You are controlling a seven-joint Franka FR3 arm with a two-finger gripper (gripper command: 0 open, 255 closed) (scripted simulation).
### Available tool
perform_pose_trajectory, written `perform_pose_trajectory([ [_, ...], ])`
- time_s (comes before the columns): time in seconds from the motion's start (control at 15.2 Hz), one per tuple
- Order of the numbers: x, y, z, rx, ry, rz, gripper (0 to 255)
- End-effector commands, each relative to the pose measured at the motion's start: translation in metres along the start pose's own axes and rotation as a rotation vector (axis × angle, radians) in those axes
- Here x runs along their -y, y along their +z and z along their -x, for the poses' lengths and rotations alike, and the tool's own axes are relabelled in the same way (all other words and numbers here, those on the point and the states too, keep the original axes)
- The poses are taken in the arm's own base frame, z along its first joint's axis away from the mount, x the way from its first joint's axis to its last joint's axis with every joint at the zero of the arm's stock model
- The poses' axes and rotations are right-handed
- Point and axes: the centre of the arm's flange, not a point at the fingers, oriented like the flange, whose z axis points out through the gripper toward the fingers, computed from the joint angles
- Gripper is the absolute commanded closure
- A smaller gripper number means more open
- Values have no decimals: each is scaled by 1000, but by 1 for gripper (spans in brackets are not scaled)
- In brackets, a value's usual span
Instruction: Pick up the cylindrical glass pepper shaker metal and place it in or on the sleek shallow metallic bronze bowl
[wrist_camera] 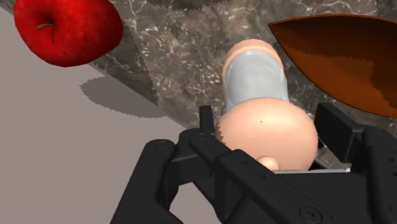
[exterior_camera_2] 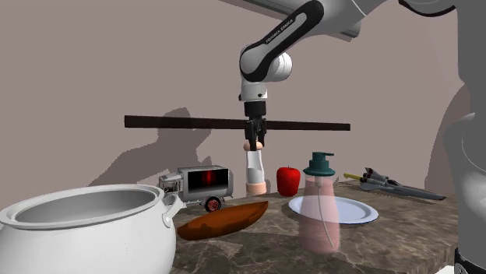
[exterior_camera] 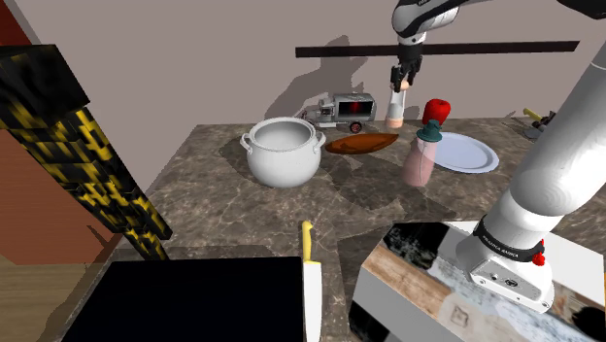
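Pot point(exterior_camera: 282, 152), apple point(exterior_camera: 437, 110), plate point(exterior_camera: 469, 153), toy truck point(exterior_camera: 342, 110)

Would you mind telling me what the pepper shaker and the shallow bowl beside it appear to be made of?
The pepper shaker has a pale grey, faintly translucent middle, likely glass, between a matte peach cap and base, perhaps plastic. The shallow bowl is smooth reddish-brown with little shine: possibly bronze-toned metal, though glazed ceramic would look alike.

End effector point(exterior_camera_2: 254, 143) atop pepper shaker point(exterior_camera_2: 255, 173); brown bowl point(exterior_camera_2: 223, 220) nearby
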Motion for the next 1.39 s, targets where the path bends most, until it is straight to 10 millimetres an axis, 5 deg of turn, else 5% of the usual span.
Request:
perform_pose_trajectory([
  [0.0, -2, -10, -1, 0, 0, 0, 255],
  [0.59, -9, -57, -1, 0, 0, 0, 255],
  [1.32, 115, -132, 2, 0, 0, 0, 255],
])
